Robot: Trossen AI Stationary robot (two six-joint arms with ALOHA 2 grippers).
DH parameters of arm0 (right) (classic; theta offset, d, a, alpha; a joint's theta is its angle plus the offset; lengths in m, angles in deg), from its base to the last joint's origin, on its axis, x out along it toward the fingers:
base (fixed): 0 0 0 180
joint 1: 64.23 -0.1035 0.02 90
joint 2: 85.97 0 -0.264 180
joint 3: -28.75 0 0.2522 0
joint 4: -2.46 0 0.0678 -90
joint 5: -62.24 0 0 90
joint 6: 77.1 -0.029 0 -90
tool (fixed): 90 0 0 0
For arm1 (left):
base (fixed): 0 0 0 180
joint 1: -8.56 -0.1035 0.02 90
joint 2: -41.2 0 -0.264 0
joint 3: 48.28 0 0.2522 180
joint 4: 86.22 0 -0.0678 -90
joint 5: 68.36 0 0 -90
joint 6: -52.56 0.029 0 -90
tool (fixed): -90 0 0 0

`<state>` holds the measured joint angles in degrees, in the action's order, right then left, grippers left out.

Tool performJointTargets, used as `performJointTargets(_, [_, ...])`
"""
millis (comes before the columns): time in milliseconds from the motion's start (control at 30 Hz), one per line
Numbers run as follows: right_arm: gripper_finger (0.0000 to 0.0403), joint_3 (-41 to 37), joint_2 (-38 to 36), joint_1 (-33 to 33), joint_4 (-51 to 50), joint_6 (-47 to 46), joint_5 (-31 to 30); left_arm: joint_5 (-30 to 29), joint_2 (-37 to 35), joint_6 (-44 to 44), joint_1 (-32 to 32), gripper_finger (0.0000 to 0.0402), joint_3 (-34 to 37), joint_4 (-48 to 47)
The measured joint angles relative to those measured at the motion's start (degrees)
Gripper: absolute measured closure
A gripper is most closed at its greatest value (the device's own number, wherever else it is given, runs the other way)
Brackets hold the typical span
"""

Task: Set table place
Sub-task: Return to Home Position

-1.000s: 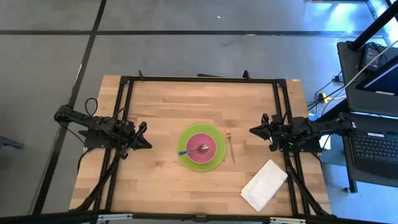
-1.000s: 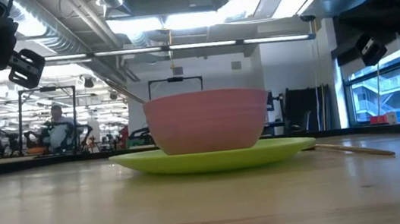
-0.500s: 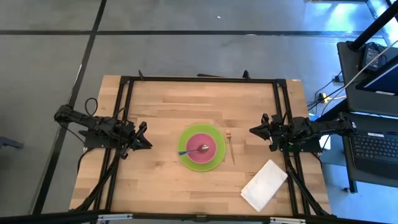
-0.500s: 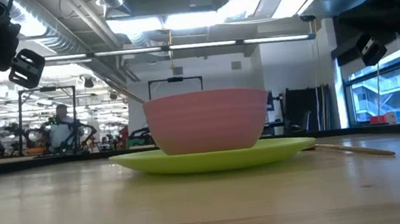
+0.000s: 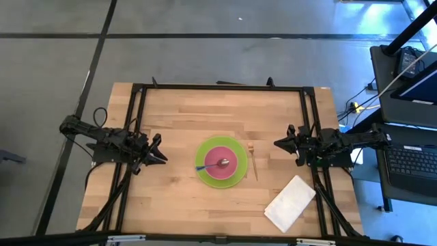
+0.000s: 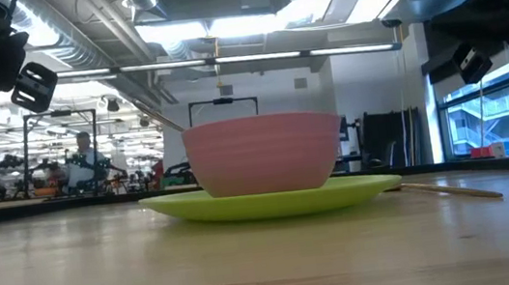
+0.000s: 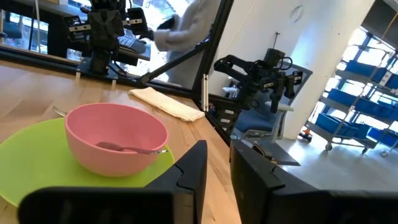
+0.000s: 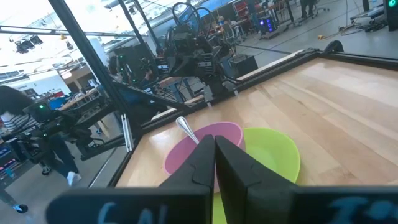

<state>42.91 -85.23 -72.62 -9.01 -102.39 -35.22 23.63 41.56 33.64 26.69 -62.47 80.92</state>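
A pink bowl (image 5: 222, 164) stands on a green plate (image 5: 237, 180) at the middle of the wooden table (image 5: 177, 109). A spoon (image 5: 220, 163) lies in the bowl, its blue handle over the left rim. A gold fork (image 5: 252, 161) lies on the table just right of the plate. A white napkin (image 5: 290, 203) lies flat at the near right. My left gripper (image 5: 161, 154) hovers left of the plate, empty, its fingers a little apart (image 7: 214, 163). My right gripper (image 5: 278, 143) hovers right of the fork, shut and empty (image 8: 214, 152).
A black rail frame (image 5: 218, 87) runs around the table's top. Bare wood lies at the far half and the near left. A laptop (image 5: 413, 160) and a cart stand off the right edge. A person (image 6: 84, 156) sits far behind in the room.
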Motion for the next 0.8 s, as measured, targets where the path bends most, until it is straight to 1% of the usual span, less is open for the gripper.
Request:
performJointTargets(433, [0.0386,0.0,0.02,0.0,0.0,0.08,0.0,0.01,0.0,0.0,0.0,0.0327,0.0,0.0])
performJointTargets(800, [0.0386,0.0,0.0,0.0,0.0,0.02,0.0,0.01,0.0,0.0,0.0,0.0346,0.0,0.0])
